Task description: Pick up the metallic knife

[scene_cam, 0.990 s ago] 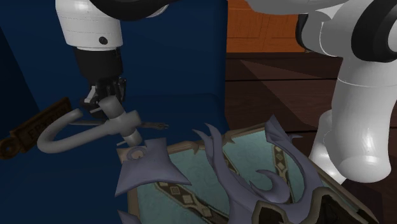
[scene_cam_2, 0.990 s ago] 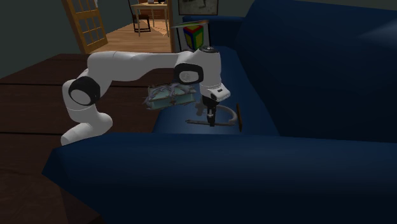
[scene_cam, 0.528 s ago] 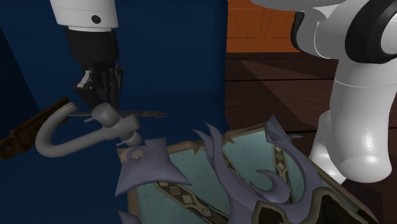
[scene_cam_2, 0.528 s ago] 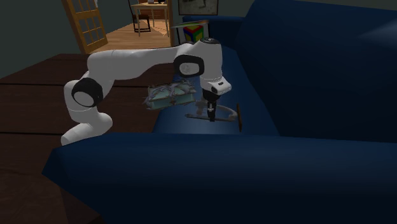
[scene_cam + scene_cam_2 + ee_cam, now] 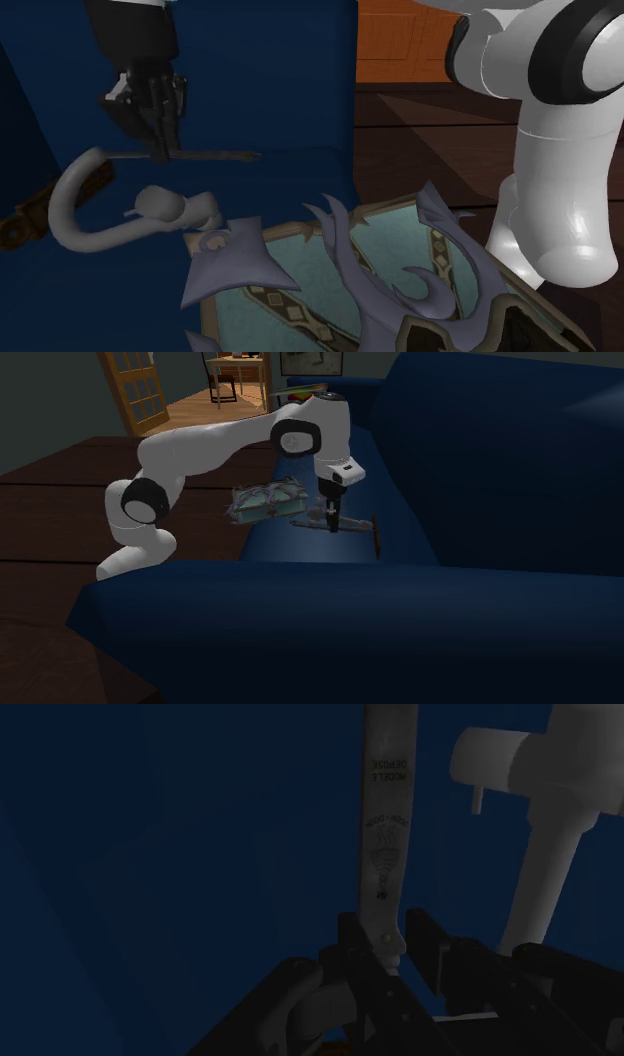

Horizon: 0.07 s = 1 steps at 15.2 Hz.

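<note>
Grip's made, I'd say. The gripper (image 5: 160,150) has its black fingers (image 5: 428,936) clenched on the knife (image 5: 215,155), one on either side of the pale blade, w/ no gap showing in the wrist view. So the step in hand is the lift.

The knife hangs over the sofa seat (image 5: 300,552), near the edge where an ornate tray (image 5: 297,262) sits. It looks clear of the cushion, but I can't judge by how much. A grey bent pipe (image 5: 80,215) lies on the seat just below and beside it, not touching. A dark brown piece (image 5: 376,538) sits past the knife's other end.

Long axis is abt level, running left to right across the shoulder view. Most of the length sticks out toward the tray side, w/ a good length also on the far side of the fingers. Which end is the tip, I can't tell.

Next is prob. a straight rise w/ the wrist kept level. The hold is off-centre, so the long side could sag or twist in the pads, and it needs to clear the pipe.
</note>
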### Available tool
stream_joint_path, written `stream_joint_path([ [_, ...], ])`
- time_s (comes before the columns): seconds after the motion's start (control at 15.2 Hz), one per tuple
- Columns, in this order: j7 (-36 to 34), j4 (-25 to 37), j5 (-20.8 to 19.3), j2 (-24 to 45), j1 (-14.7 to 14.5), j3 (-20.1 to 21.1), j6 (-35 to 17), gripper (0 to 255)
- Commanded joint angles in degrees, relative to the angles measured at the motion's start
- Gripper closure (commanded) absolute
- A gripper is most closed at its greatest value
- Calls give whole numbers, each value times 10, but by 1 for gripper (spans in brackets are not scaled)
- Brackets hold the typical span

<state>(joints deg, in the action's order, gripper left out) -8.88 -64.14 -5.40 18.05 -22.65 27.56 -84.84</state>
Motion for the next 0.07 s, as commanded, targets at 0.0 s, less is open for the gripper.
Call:
stream_joint_path([
  [0.0, -1, 12, -2, 5, -3, 0, 8, 255],
])
